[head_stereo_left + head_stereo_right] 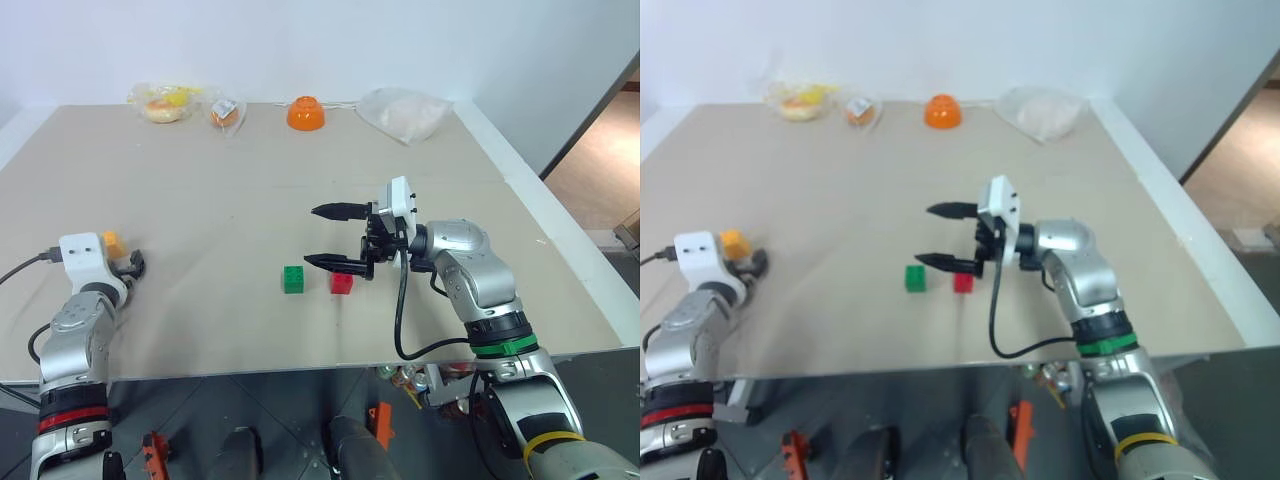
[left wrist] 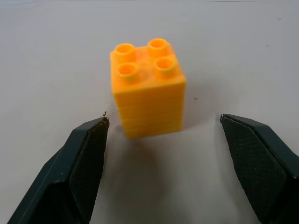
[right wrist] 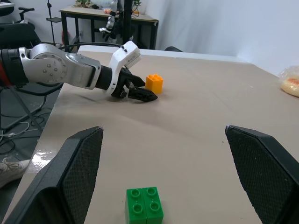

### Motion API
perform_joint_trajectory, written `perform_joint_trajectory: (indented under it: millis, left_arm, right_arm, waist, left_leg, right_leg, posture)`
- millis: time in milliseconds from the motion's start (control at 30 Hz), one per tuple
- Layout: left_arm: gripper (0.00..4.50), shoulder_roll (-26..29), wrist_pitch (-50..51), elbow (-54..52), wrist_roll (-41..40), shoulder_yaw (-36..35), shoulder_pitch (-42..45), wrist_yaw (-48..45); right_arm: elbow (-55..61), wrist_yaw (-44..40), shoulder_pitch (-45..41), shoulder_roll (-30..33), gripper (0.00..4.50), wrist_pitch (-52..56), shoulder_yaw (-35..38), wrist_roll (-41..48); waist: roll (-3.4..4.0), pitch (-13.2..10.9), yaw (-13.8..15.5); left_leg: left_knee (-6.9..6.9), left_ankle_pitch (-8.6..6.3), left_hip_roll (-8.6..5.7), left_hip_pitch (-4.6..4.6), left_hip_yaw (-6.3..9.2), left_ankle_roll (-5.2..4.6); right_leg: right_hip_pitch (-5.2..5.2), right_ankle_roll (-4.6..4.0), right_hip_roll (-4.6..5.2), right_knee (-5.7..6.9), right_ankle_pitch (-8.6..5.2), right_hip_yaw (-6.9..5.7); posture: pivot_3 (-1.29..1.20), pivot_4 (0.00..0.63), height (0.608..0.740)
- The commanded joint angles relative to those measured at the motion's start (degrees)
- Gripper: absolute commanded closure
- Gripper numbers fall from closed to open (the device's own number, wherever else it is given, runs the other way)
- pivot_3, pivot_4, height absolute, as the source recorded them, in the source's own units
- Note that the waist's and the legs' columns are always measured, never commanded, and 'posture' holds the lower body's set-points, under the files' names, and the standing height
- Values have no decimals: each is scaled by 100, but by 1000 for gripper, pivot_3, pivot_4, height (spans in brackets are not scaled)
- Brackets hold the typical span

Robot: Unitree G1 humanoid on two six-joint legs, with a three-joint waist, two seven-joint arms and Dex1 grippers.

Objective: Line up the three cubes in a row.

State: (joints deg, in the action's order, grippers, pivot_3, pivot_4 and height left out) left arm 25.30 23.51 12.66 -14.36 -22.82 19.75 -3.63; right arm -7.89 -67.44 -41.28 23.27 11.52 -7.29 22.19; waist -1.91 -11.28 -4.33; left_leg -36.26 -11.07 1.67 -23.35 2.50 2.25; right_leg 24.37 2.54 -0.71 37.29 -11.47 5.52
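The left gripper (image 2: 161, 140) has its jaws spread wide and grasping nothing. The yellow-orange cube (image 2: 147, 88) stands upright on the counter (image 1: 200, 200) just ahead of the gap between the two black fingers (image 2: 79, 163), studs up, touching neither.

The right gripper (image 1: 328, 237) also has its jaws spread wide and empty, pointing sideways toward the robot's left, raised a little above the counter. The red cube (image 1: 342, 283) sits just beside and below its nearer finger (image 1: 330, 262), and the green cube (image 1: 293, 279) sits close beside the red one, just past the fingertips, with a small gap between the two. The yellow-orange cube lies well apart from that pair.

Far beyond both grippers, along the counter's back edge, are an orange bowl (image 1: 305, 113) turned upside down and several clear plastic bags (image 1: 405, 110).
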Motion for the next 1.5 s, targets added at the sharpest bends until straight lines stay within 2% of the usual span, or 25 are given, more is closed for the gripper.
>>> perform_joint_trajectory:
  millis: [33, 200, 333, 467, 500, 633, 700, 1000, 1200, 1500]
  left_arm:
    - [570, 91, -161, 144, 121, -77, 165, 132]
    - [570, 90, -323, 482, 207, 4, 366, 118]
    - [1656, 94, -452, 649, 230, -14, 484, 147]
    - [3023, 84, -535, 707, 227, -32, 513, 171]
    - [3189, 84, -538, 715, 230, -27, 511, 169]
    - [3181, 124, -607, 776, 273, -6, 518, 139]
    - [3181, 119, -898, 803, 72, -17, 600, -278]
    - [3181, 808, -2464, 538, -576, 1001, 132, -4631]
    - [3181, 1302, -3372, 976, -705, 1463, -39, -6946]
    - [3181, 1220, -3705, 1711, -591, 1975, 644, -8329]
  right_arm:
    - [160, 19, -78, 0, 150, -50, 106, 60]
    - [174, 51, -65, 3, 150, -39, 110, 58]
    - [177, 84, -59, 26, 150, -29, 124, 41]
    - [192, 102, -4, 54, 150, -43, 128, 28]
    - [194, 111, 2, 58, 150, -43, 127, 26]
    - [175, 138, -17, 67, 150, -40, 124, 30]
    - [259, 65, 3, 127, 150, 36, 122, 91]
    - [423, -106, 137, 422, 150, 169, 158, 111]
    - [590, -34, 243, 504, 150, 265, 210, 150]
    - [903, 71, 433, 663, 150, 463, 299, 229]
  waist:
    - [0, 0, 0]
    - [0, 0, 0]
    - [0, 0, 0]
    - [0, 0, -11]
    - [0, 0, -11]
    - [0, 0, -10]
    - [0, 0, -4]
    - [0, 0, -8]
    - [0, 0, -15]
    - [0, 0, 10]
  left_leg:
    - [0, 0, 0, 0, 0, 0]
    - [0, 0, 0, 1, 1, 0]
    - [-1, 1, 0, 1, 1, 1]
    - [2, 1, 0, 1, -1, 2]
    - [3, 1, 0, 1, 0, 2]
    - [6, 1, 0, -1, 0, 2]
    - [6, 1, -1, 0, -1, 2]
    - [20, 0, -2, -1, -11, 3]
    - [54, 1, 5, -2, -21, 2]
    - [43, 1, 3, -35, -18, 2]
  right_leg:
    - [0, 0, 0, 0, 0, 0]
    - [0, 0, 0, 0, 1, -2]
    - [-1, 2, 0, 0, 3, -1]
    - [0, 1, 0, 0, 1, 1]
    - [1, 2, 0, 0, 1, 0]
    - [1, 2, 0, -2, 0, 1]
    - [2, 2, 1, -2, 0, 1]
    - [4, -5, 4, -15, -5, 8]
    - [33, -18, 0, -11, -14, 12]
    - [57, -13, 1, -6, -16, 9]
  posture:
    - [0, 150, 740]
    - [0, 150, 740]
    - [0, 150, 740]
    - [0, 150, 740]
    - [0, 150, 740]
    - [0, 150, 740]
    - [0, 150, 740]
    - [0, 150, 740]
    - [0, 150, 740]
    - [0, 150, 740]
